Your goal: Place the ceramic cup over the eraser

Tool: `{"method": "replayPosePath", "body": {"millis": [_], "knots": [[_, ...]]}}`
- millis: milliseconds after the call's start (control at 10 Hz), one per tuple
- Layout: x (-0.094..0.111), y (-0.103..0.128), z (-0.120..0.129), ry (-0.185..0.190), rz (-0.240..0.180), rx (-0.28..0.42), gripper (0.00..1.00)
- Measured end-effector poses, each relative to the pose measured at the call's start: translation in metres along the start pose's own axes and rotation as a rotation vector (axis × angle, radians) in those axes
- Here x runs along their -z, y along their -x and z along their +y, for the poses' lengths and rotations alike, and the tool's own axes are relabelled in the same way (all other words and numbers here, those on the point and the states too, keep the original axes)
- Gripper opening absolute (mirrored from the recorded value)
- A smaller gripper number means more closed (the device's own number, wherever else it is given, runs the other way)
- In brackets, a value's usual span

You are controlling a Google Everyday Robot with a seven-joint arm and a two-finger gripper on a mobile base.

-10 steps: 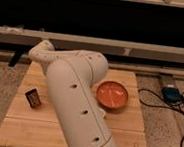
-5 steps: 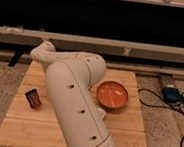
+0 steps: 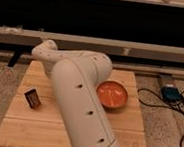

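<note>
White arm (image 3: 87, 123) rises from the near edge of the wooden desk (image 3: 33, 131) and bends toward its far left corner. Left of it, the dark eraser (image 3: 32, 98) stands on the boards, apart from the arm. To the right sits an orange bowl (image 3: 112, 94). The pincer, closed narrow, is hidden behind the arm's far end.

Arm (image 3: 79, 104) is reaching in from the lower right edge, its thick white link slanting up and to the left. Elbow joint (image 3: 46, 53) is bending at the upper left. Gripper is sitting somewhere behind the arm, hidden from here, with its fingers pressing together, closed.
</note>
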Motion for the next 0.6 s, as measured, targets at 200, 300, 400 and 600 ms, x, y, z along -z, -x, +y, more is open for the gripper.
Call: {"method": "replayPosePath", "body": {"millis": [200,300,400,600], "knots": [[0.032,-0.007,0.024,0.035,-0.072,0.004,0.00],[0.048,-0.014,0.026,0.043,-0.114,-0.002,0.00],[0.067,-0.020,0.031,0.055,-0.176,-0.007,0.00],[0.104,-0.029,0.050,0.076,-0.290,-0.003,0.00]]}}
